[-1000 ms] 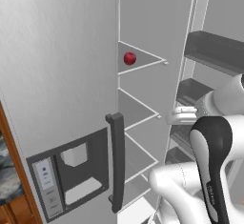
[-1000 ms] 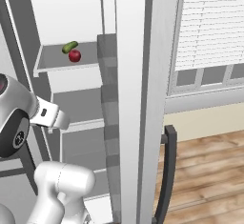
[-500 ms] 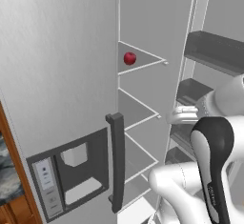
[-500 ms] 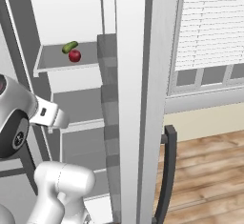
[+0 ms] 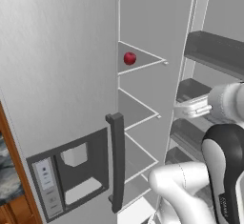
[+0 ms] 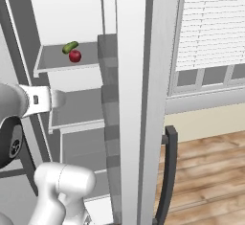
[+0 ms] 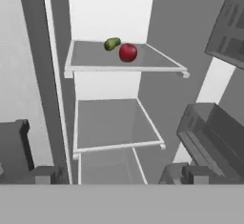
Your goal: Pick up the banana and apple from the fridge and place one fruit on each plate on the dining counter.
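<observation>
- Since the earlier frame the arm has lifted a little toward the fridge (image 5: 62, 75) shelves.
- The gripper (image 7: 114, 174) stays wide apart, holding nothing.
- The apple (image 7: 127, 52) lies on the upper shelf (image 7: 157, 61), beside a green fruit (image 7: 112, 43); reaching is next, I think.

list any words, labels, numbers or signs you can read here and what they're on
No text reads clearly in these pictures.
Dispenser panel on the fridge door: small button marks, too small and blurred to read.
Robot arm: a small light marking on the dark joint near the bottom right of the left base view, too small to read.
Apple, shelves and door bins: no labels.
</observation>
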Robot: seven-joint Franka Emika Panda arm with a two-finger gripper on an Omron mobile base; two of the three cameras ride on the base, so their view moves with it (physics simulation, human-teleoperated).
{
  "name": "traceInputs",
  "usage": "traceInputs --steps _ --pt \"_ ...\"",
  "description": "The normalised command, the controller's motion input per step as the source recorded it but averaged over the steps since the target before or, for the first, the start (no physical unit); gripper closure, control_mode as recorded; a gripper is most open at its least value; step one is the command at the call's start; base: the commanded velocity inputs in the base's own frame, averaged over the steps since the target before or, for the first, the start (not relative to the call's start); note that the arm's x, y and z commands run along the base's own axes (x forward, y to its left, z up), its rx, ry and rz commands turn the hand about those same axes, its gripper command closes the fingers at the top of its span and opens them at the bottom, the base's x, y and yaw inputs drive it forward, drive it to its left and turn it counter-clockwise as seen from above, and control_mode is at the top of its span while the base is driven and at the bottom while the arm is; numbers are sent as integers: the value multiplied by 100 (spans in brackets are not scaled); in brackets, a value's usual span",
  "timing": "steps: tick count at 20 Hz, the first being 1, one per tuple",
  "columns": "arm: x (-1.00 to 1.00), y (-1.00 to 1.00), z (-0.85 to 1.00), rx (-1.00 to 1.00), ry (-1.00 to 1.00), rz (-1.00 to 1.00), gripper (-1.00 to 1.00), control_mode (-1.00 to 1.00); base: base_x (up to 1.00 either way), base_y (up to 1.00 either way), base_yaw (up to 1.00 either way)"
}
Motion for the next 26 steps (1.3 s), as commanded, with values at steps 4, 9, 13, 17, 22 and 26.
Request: traceInputs --steps 4,9,13,17,22,26 --pt "44 6 74 -16 -4 13 -100 -100 0 0 0" --pt "100 1 44 -1 29 6 -100 -100 0 0 0" --pt "100 5 -3 0 48 0 -100 -100 0 0 0" --pt "99 33 -26 0 21 -6 -100 -100 0 0 0" --pt "95 49 -29 0 2 -4 -100 -100 0 0 0" --pt "100 14 -15 0 0 -3 -100 -100 0 0 0"
